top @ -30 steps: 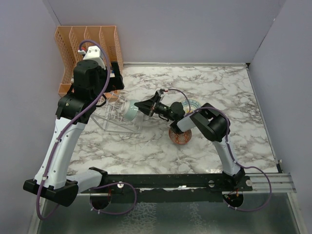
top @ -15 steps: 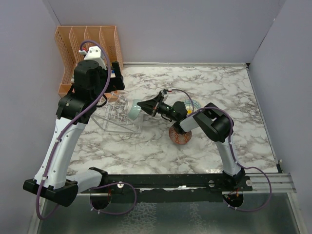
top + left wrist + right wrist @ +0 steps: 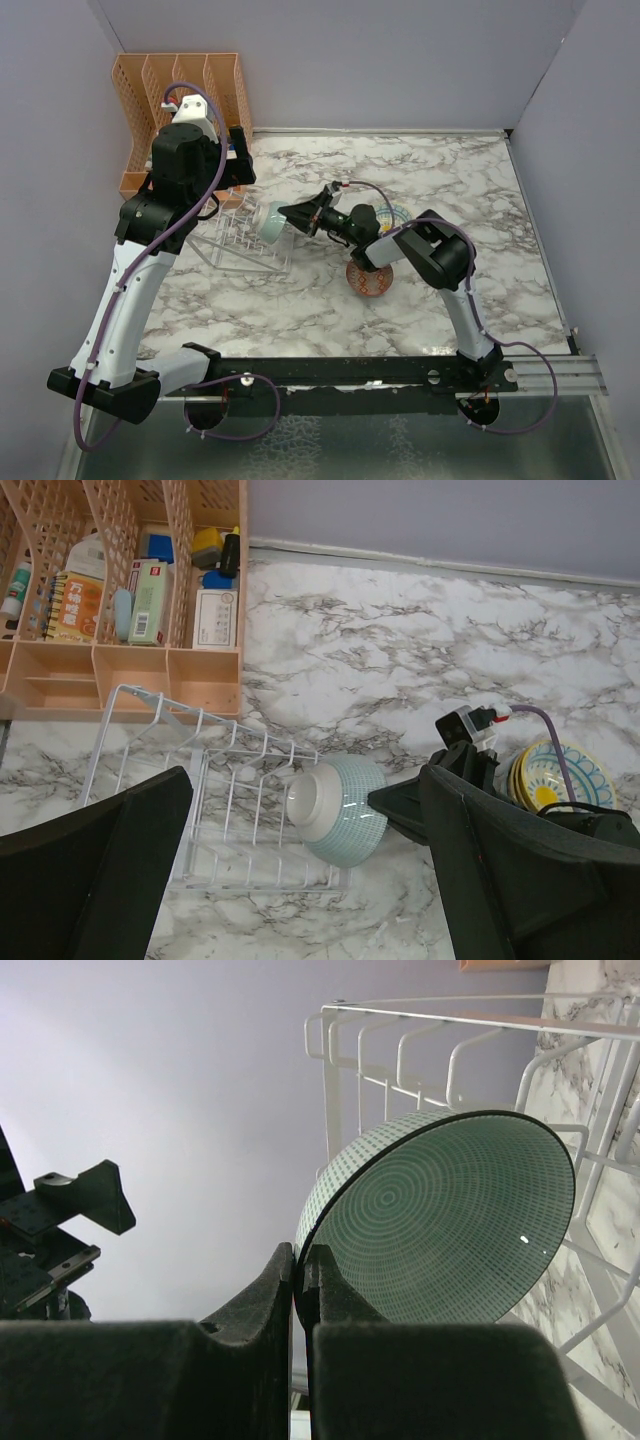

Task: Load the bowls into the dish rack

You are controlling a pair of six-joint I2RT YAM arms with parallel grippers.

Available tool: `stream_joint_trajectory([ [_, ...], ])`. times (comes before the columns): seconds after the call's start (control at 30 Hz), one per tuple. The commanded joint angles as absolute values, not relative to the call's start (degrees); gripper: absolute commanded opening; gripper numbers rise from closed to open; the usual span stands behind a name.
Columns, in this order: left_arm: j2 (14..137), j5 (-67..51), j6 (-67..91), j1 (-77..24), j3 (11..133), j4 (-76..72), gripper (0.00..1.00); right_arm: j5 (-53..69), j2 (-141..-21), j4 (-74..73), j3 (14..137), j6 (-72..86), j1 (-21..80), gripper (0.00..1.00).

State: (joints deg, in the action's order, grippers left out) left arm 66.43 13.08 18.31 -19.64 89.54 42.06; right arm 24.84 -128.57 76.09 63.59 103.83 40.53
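The dish rack (image 3: 228, 246) is a small pale rack with upright prongs, left of the table's middle; it also shows in the left wrist view (image 3: 200, 810) and the right wrist view (image 3: 400, 1050). My right gripper (image 3: 292, 214) is shut on the rim of a green patterned bowl (image 3: 267, 226), holding it on edge at the rack's right end. The fingers pinch the rim in the right wrist view (image 3: 297, 1260), with the bowl's inside (image 3: 450, 1220) facing the camera. The bowl's foot (image 3: 335, 808) points toward the rack. My left gripper (image 3: 236, 165) is open and empty above the rack (image 3: 305, 780).
A red patterned bowl (image 3: 368, 280) sits on the marble under the right arm. A stack of yellow-and-blue bowls (image 3: 393, 217) lies behind the right wrist (image 3: 555, 775). An orange file organiser (image 3: 180, 90) with small items stands at the back left corner (image 3: 120, 580).
My right gripper has carried the green bowl slightly left and farther back, closer into the rack's end. The left arm has barely moved.
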Motion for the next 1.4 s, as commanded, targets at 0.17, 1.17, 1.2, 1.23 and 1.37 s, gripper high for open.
stream_joint_trajectory([
  [0.17,65.35,13.65,17.34,-19.80,88.38,41.79,0.99,25.49,-129.25,75.06,64.31,105.03,40.59,0.01],
  [1.17,65.65,14.96,16.13,-19.84,87.63,41.05,0.99,32.35,-127.18,57.72,64.52,101.17,40.86,0.35],
  [1.2,65.65,14.94,16.14,-19.79,87.63,41.07,0.99,32.58,-126.98,57.18,64.34,101.12,40.87,0.36],
  [1.23,65.61,14.94,16.19,-19.81,87.63,41.05,0.99,32.60,-126.69,56.27,64.03,100.97,40.87,0.37],
  [1.37,65.46,14.94,16.20,-19.85,87.62,41.11,0.99,33.09,-125.37,53.35,62.94,100.20,40.87,0.40],
])
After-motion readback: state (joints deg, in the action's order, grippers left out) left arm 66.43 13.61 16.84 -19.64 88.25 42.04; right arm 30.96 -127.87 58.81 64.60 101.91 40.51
